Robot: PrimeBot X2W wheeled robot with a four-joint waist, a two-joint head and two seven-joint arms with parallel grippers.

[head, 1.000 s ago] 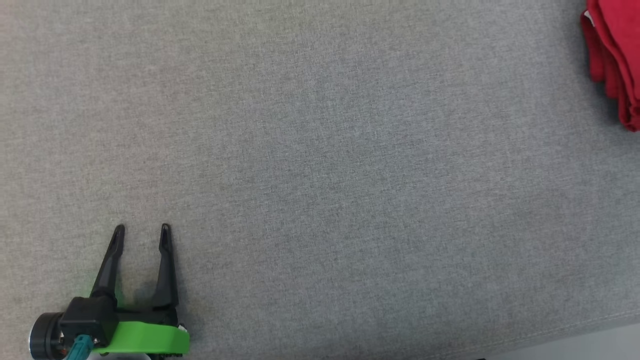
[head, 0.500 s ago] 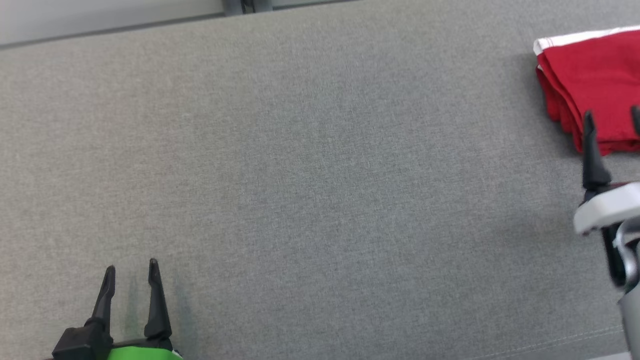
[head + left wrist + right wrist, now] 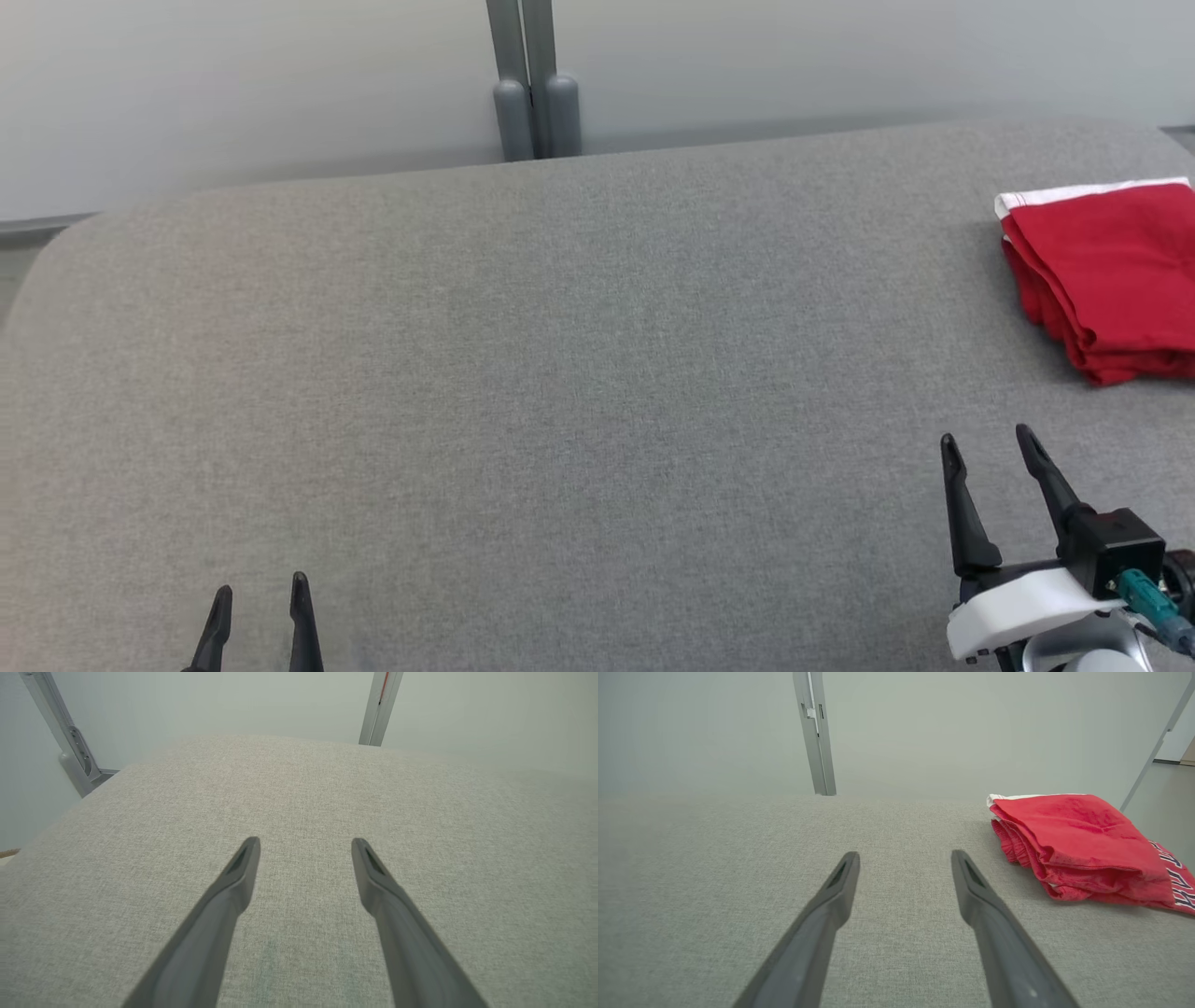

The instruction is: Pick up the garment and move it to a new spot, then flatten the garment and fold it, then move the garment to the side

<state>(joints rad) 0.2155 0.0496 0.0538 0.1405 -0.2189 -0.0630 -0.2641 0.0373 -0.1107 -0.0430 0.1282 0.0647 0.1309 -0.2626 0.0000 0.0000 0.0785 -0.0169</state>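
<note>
head view high over grey surface (image 3: 560, 373), both wrist views low along it, facing wall (image 3: 233, 700)

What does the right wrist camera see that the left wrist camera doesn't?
Right wrist view: the folded red garment, with a white edge and some lettering, lying on the table ahead of the right tool, toward that view's right. Left wrist view: the left tool, the table's rounded corner and a slanted metal bracket. Both: the gray table, a pale wall, an upright post, and two dark fingers spread open, holding nothing.
</note>
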